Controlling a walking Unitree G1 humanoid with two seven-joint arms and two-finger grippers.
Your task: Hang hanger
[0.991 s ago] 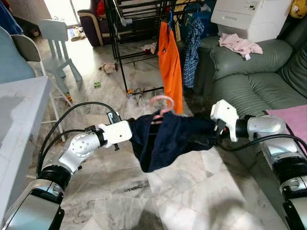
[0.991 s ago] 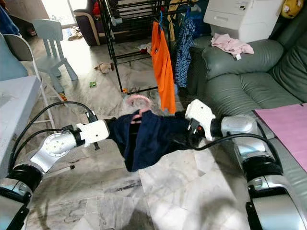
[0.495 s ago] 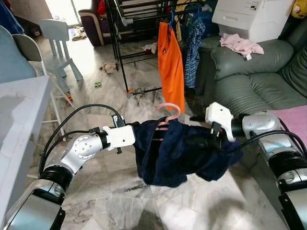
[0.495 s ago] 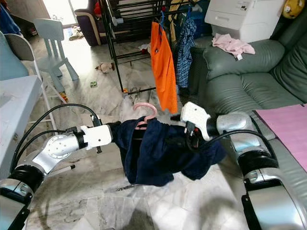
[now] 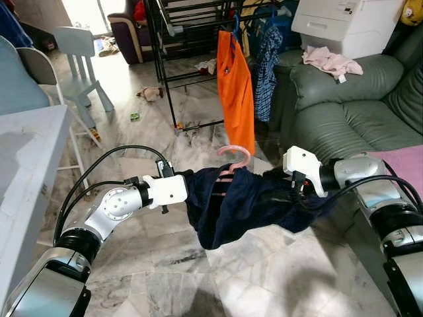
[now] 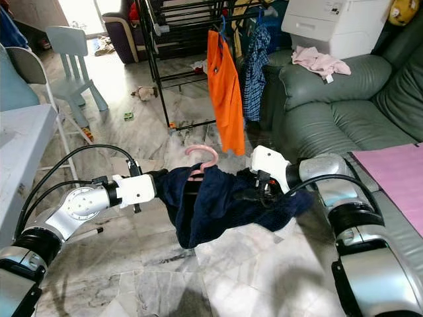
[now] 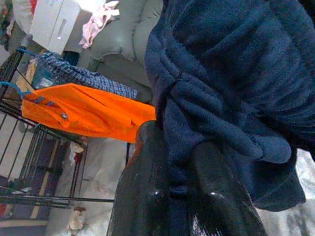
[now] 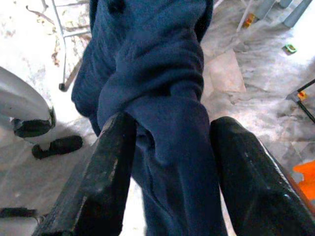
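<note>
Gleaming marble floor (image 5: 165,257), black drying rack (image 5: 178,39), green sofa (image 5: 344,112)

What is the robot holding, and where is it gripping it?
A dark blue garment on a pink hanger. The left gripper pinches one end of the cloth, the right gripper is open around the other.
</note>
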